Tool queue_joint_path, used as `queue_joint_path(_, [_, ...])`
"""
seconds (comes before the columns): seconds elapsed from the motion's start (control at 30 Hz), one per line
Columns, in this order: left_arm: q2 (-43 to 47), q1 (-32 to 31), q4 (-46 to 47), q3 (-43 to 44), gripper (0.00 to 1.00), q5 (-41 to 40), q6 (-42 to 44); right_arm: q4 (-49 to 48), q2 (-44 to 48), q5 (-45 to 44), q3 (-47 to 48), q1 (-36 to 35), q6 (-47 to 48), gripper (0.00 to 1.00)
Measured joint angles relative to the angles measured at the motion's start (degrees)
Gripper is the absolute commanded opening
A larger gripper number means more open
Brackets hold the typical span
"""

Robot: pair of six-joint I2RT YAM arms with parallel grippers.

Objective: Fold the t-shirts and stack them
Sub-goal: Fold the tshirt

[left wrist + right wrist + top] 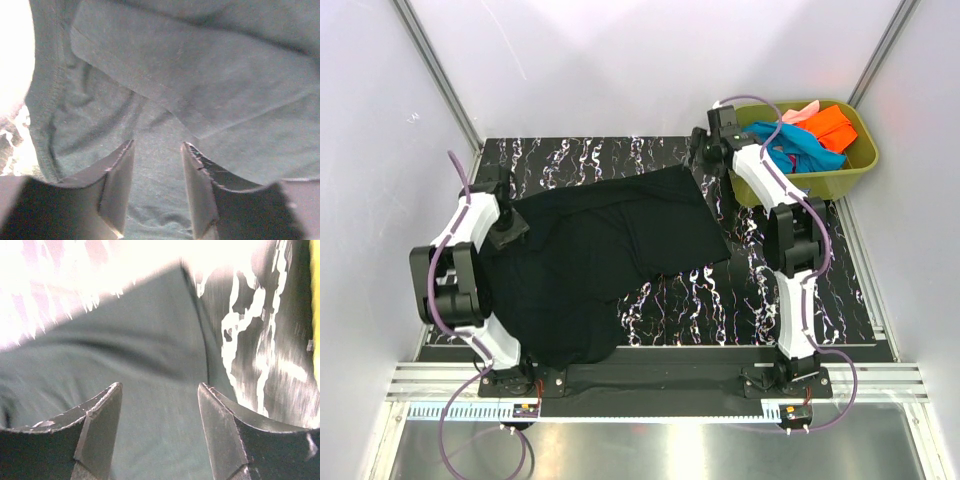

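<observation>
— Where is the black t-shirt (600, 260) lying?
— It is sprawling rumpled across the tabletop (770, 300). It is looking soft and limp, so I would be pinching it at a hem or corner.
— And the jaws?
— The left jaws are standing apart over its left hem, the right jaws apart over its far corner, neither clamping anything.
</observation>
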State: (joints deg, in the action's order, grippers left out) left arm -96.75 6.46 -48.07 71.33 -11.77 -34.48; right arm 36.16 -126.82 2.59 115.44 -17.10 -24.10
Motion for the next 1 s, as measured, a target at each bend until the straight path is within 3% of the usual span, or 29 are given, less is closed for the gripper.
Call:
queue_joint_path(0.1, [2.5,0.3,0.6,0.6,0.52,0.3,1.9,-0.9,-3.1,0.4,5.4,0.9,-0.2,0.67])
queue_joint_path(0.23, [5.2,1.4,1.9,0.7,0.53,2.7,3.6,-0.5,-5.3,0.5,5.6,0.7,0.0,0.62])
queue_joint_path(0.67, [8.6,1.8,3.9,-2.6,0.52,10.7,4.3,-5.0,-5.8,1.7,-8.6,0.6,5.6,0.67])
queue_joint_path(1.0, [8.6,1.8,3.9,-3.5,0.51,12.5,4.3,-14.1,-3.7,7.9,-14.6,1.5,8.9,0.6])
